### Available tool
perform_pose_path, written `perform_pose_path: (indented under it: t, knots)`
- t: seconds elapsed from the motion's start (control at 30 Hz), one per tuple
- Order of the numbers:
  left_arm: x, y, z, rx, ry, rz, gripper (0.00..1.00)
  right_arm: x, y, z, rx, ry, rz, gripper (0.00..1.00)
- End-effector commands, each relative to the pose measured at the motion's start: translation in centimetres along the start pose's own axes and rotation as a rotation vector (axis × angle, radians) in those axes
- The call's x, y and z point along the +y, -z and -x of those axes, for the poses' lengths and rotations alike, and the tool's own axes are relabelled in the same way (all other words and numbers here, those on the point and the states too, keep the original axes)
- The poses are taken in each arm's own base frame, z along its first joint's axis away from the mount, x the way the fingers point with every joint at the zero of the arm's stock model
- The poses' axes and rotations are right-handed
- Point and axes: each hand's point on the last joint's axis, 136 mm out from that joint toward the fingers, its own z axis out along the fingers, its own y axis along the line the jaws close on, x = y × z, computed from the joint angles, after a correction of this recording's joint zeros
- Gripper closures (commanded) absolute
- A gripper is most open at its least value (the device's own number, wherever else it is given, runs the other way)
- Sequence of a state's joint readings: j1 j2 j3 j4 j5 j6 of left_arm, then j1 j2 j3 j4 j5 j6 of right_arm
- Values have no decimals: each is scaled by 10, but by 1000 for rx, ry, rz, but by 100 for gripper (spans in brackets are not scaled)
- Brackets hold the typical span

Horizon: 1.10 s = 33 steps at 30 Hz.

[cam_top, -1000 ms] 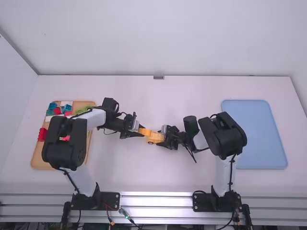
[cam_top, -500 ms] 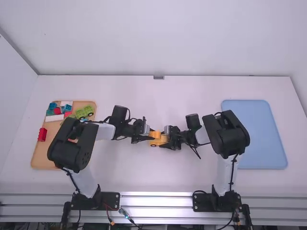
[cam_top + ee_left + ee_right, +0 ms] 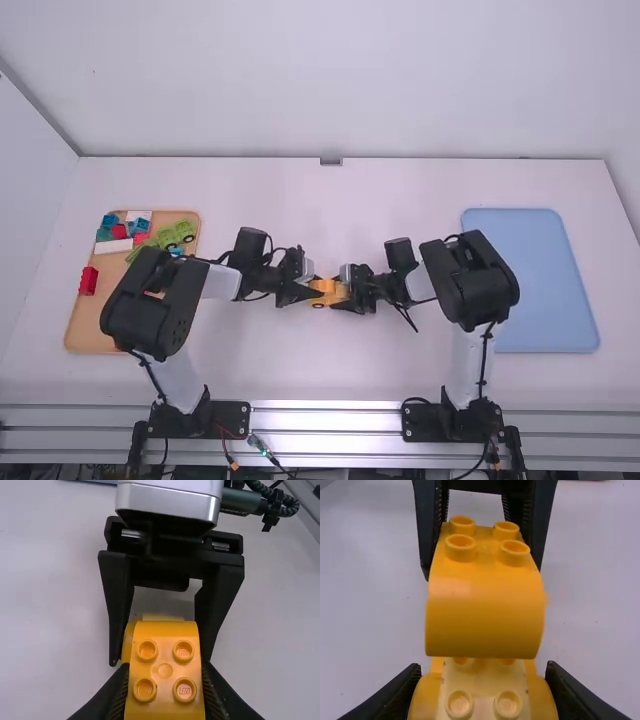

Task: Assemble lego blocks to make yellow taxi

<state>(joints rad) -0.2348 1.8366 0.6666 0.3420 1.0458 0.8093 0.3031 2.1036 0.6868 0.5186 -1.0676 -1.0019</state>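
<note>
Near the table's middle, my left gripper [image 3: 311, 294] is shut on a curved yellow block [image 3: 322, 286]. Facing it from the right, my right gripper [image 3: 350, 294] is shut on a yellow car base [image 3: 340, 293]. Four studs top the curved block [image 3: 165, 672] between the fingers of my left gripper [image 3: 165, 682] in the left wrist view. In the right wrist view, that block [image 3: 485, 615] overlaps the base [image 3: 482, 695], which has pale studs and sits in my right gripper [image 3: 482, 685]. Whether block and base touch, I cannot tell.
A wooden tray [image 3: 90, 325] at the left carries red, teal and white blocks and a green wheeled piece [image 3: 177, 234]. At the right lies a blue tray [image 3: 540, 280]. The left forearm [image 3: 165, 305] crosses the wooden tray's near part.
My left gripper has moved right with the curved block, then slightly toward the camera. My right gripper, with the base, has hardly moved.
</note>
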Motion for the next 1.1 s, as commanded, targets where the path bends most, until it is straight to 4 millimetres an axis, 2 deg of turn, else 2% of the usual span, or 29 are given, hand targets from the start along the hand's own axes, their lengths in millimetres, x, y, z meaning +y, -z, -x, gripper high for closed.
perform_pose_path:
  t: [0.0, 0.23, 0.47, 0.63, 1.07]
  knots:
    - [-7, -3, -3, -7, 3, -29, 98, 4, -2, -13, 48, -11, -7, 70]
    - [-15, -6, 0, -27, -56, -63, 98, 1, -2, -18, 80, -51, -28, 70]
    - [-14, -16, -8, 45, -105, -37, 98, 1, -1, -19, 84, -66, -29, 70]
    - [-6, -14, -10, 61, -118, -3, 98, 4, -1, -21, 89, -76, -20, 70]
    - [-6, -18, -12, 54, -123, -11, 98, 5, -1, -21, 89, -81, -18, 73]
